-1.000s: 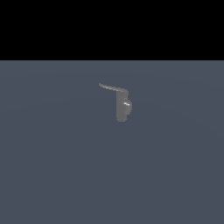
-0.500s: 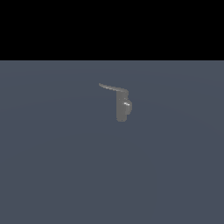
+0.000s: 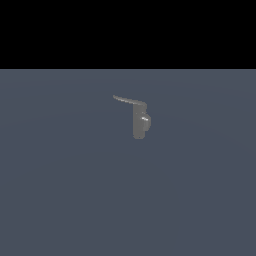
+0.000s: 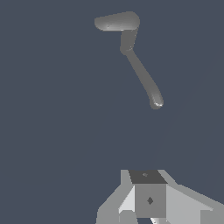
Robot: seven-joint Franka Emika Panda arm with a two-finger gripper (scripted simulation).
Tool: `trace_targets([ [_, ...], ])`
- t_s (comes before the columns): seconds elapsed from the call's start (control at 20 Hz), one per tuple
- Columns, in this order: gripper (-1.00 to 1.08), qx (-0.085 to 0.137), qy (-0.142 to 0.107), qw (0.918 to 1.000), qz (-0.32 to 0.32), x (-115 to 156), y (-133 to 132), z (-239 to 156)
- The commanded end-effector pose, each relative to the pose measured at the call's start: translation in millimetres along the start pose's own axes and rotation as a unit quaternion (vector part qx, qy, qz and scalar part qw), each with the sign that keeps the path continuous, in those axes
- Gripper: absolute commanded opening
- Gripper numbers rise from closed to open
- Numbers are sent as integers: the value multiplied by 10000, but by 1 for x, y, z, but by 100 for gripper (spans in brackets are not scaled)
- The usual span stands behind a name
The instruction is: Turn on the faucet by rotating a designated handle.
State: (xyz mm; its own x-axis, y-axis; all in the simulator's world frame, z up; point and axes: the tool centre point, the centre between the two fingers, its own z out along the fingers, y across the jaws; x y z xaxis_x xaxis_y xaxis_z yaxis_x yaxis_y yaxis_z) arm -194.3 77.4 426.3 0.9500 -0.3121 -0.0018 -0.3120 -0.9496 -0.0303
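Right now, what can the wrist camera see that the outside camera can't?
Only the wrist view shows part of the robot's own hand, the gripper, though open or shut is unclear. Only the exterior view shows the faucet standing upright with its round knob on the side, and the black background. Both show the handle and grey floor.
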Motion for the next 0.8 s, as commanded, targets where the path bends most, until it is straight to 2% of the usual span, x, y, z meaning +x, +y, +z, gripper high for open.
trace_targets([
  [0.0,-100,3,2,9996,279,10,-12,11],
  [0.35,-100,3,8,9946,1036,42,-42,42],
  [0.75,-100,1,16,9823,1874,84,-68,76],
])
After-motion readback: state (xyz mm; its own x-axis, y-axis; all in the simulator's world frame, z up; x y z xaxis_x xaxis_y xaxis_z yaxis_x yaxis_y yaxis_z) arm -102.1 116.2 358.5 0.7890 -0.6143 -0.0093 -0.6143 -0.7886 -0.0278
